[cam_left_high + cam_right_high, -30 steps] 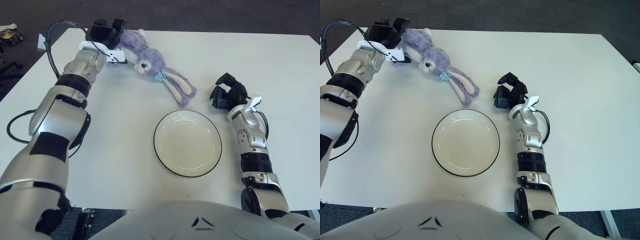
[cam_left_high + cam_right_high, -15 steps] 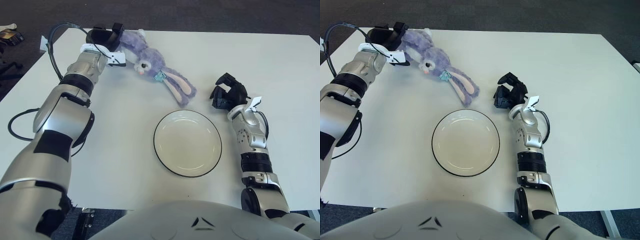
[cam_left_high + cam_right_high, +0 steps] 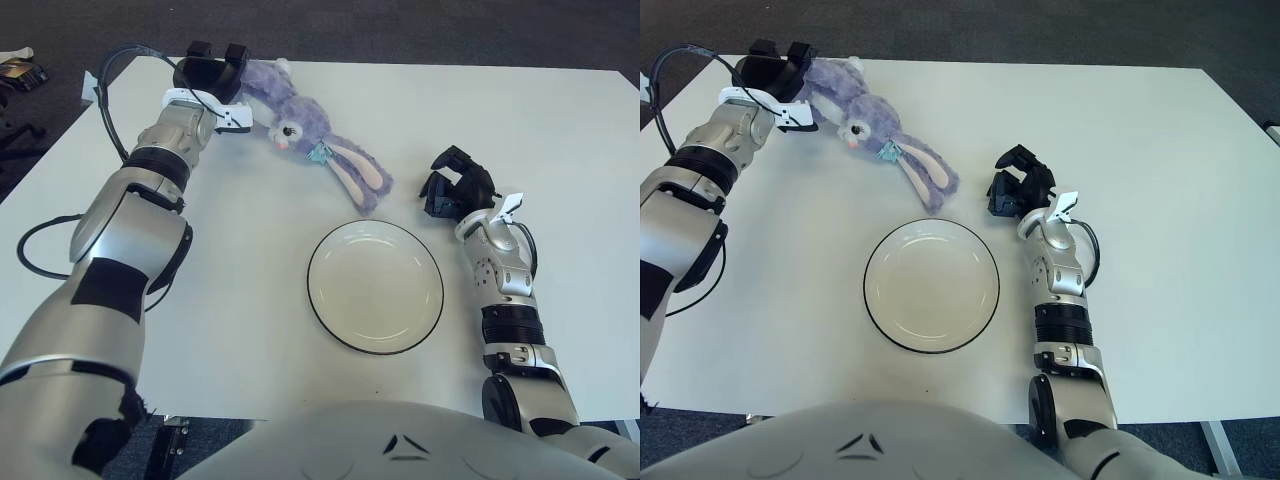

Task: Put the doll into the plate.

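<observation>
The doll (image 3: 305, 135), a purple plush rabbit with pink-lined ears, lies near the desk's (image 3: 560, 140) far left edge, with bare white surface between it and the plate (image 3: 375, 287). The left robot hand (image 3: 210, 72) is at the doll's far end. The right robot hand (image 3: 455, 190), just right of the plate, has curled fingers holding nothing.

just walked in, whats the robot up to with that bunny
The left hand is at the far left of the table, right against the body end of the purple bunny doll, its fingers opening slightly. The doll lies flat, not lifted. The plate in front of the robot holds nothing. The right hand shows beside the plate, on its right, fingers curled.
</observation>
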`<state>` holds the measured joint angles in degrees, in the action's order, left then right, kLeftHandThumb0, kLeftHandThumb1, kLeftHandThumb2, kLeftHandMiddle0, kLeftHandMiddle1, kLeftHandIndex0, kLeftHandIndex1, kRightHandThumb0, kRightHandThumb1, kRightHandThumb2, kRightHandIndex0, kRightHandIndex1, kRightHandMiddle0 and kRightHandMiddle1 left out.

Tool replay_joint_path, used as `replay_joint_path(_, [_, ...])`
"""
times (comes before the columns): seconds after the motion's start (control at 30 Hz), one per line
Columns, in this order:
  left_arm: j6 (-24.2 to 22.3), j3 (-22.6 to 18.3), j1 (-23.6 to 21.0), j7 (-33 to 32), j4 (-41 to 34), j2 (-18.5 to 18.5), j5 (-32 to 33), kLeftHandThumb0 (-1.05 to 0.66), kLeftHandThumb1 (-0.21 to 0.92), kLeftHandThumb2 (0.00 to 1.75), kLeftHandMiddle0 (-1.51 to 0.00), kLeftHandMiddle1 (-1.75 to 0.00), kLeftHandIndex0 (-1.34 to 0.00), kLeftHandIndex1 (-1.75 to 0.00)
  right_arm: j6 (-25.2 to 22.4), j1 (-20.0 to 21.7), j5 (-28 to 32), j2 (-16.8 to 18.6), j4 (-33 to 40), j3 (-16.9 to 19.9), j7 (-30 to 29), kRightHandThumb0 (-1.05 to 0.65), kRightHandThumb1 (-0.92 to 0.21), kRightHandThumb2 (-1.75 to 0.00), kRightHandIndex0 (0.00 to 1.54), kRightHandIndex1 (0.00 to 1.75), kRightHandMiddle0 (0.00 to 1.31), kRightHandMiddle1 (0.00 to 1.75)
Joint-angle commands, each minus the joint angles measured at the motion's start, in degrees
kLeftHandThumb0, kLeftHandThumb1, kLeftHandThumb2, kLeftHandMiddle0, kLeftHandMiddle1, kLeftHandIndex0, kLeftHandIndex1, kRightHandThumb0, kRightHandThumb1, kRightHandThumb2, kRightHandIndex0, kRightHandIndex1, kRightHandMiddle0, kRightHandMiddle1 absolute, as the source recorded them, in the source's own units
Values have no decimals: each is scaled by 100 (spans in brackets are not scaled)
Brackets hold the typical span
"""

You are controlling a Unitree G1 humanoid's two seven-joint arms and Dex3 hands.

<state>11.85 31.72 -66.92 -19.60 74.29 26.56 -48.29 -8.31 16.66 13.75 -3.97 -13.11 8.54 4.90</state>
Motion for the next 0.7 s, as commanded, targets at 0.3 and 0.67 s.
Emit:
replay_joint_path(0.3, [-56, 238, -113, -367, 23, -108, -105, -81, 55, 63, -11, -35, 0, -47, -364, -370, -27, 55, -309, -28, -6, -1, -5, -158, 79, 175, 66, 162])
replay_joint_path(0.67, [425, 276, -138, -220, 34, -61, -37, -77, 57, 62, -19, -30, 0, -63, -414, -372, -23, 58, -280, -40, -11, -1, -6, -158, 79, 175, 65, 162])
